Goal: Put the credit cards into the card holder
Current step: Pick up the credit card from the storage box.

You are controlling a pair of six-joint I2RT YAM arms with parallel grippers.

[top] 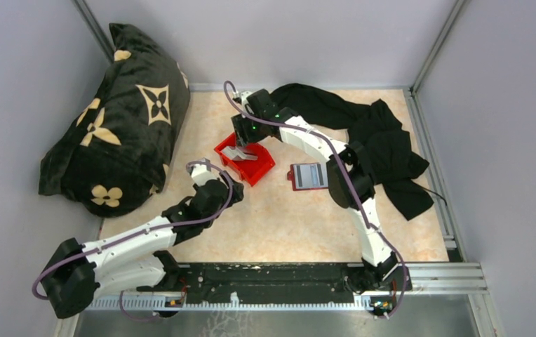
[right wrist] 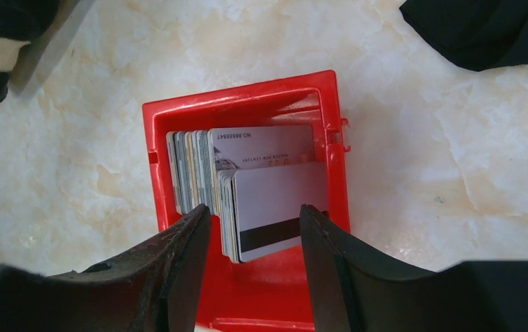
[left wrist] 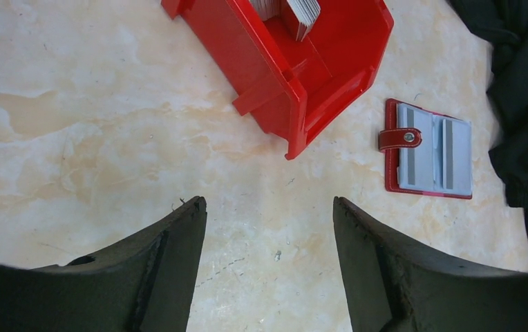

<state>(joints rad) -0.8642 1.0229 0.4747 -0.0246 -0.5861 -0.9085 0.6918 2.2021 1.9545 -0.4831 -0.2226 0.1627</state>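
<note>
Red plastic walls of the bin [right wrist: 330,138] crowd the tightly packed credit cards [right wrist: 261,173] beneath the open right fingers [right wrist: 185,256], so closing may pinch several or snag the rim, while the card holder [top: 309,175] lies open at the bin's three o'clock and the left fingers [left wrist: 171,263] gape empty.

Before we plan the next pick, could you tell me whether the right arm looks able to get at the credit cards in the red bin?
Probably yes: the right gripper hangs open directly over the credit cards standing in the red bin, with nothing between them, though the cards are packed tightly.
</note>
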